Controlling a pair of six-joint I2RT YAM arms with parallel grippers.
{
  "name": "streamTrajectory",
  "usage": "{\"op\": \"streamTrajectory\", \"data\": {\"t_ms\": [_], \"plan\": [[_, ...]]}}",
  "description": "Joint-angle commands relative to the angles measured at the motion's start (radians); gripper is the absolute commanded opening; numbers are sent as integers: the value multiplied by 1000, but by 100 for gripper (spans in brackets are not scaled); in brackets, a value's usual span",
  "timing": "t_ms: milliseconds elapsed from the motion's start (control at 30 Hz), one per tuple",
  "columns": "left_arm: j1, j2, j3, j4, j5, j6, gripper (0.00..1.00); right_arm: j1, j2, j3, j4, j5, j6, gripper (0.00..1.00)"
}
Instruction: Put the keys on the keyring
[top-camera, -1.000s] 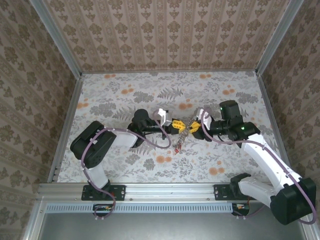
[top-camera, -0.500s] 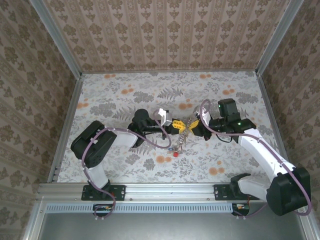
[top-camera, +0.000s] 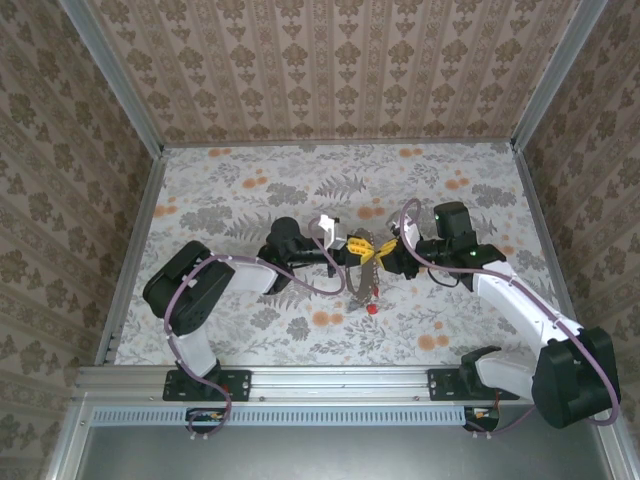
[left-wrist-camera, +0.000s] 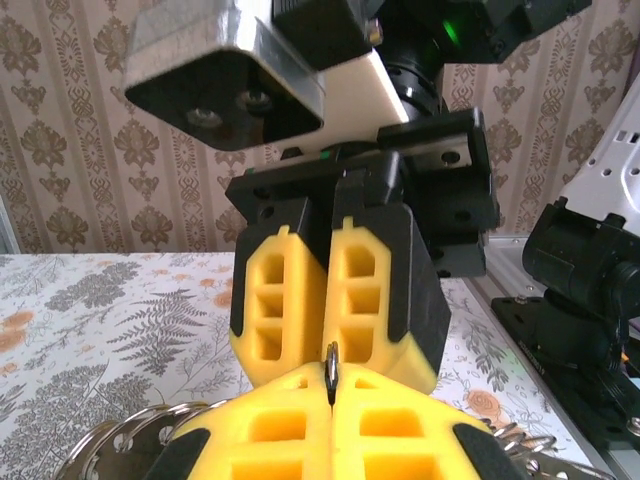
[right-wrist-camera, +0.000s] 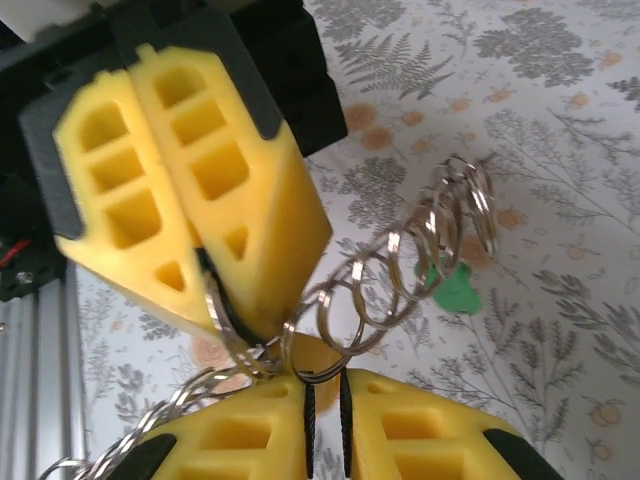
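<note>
The keyring (top-camera: 365, 268), a loop of linked silver rings, hangs between both grippers at mid-table. My left gripper (top-camera: 350, 250) is shut on one thin ring (left-wrist-camera: 330, 372), seen edge-on between its yellow fingertips. My right gripper (top-camera: 386, 256) faces it tip to tip; its jaws stand a narrow slit apart, and an arc of the keyring (right-wrist-camera: 322, 372) rests at my right gripper's (right-wrist-camera: 325, 400) tips. The rings (right-wrist-camera: 425, 255) trail away over a green key (right-wrist-camera: 452, 290). A red key (top-camera: 372, 308) dangles low on the keyring.
The floral tablecloth (top-camera: 240, 190) stretches behind and beside the grippers. Patterned walls with metal corner posts (top-camera: 150, 150) close the table in. The arm bases sit on the near rail (top-camera: 340, 385).
My right gripper has dropped a little, still tip to tip with the left gripper. The hanging keyring has swung, and the red key now hangs lower and further right. The left gripper stayed shut.
</note>
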Motion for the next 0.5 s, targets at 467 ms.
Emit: {"op": "streamTrajectory", "data": {"t_ms": [467], "plan": [[-26,0,34,72,10,-16,0,12,-198,-109,154,11,0,20]]}}
